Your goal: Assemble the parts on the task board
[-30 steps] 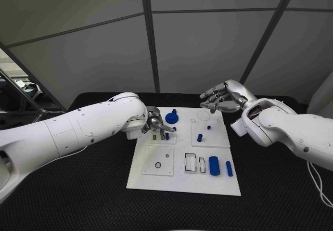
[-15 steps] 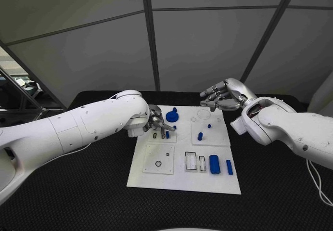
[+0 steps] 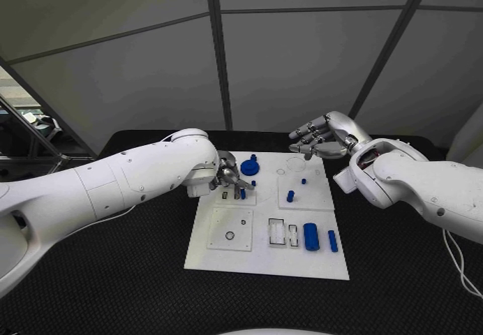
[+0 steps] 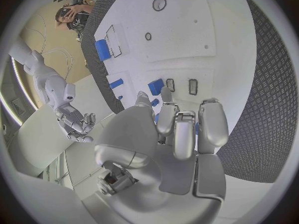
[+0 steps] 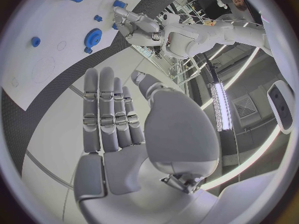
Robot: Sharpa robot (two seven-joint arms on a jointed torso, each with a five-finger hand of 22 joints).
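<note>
The silver left hand (image 3: 227,179), reaching over a small blue peg (image 3: 243,195), has edged inward over the white plastic task board (image 3: 232,258); insertion isn't underway yet.

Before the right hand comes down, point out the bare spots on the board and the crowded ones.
Bare: the task board's near edge, below the large blue cylinder. Crowded: the far left part, where the left hand sits by the blue gear. The right hand hovers open above the far right corner.
</note>
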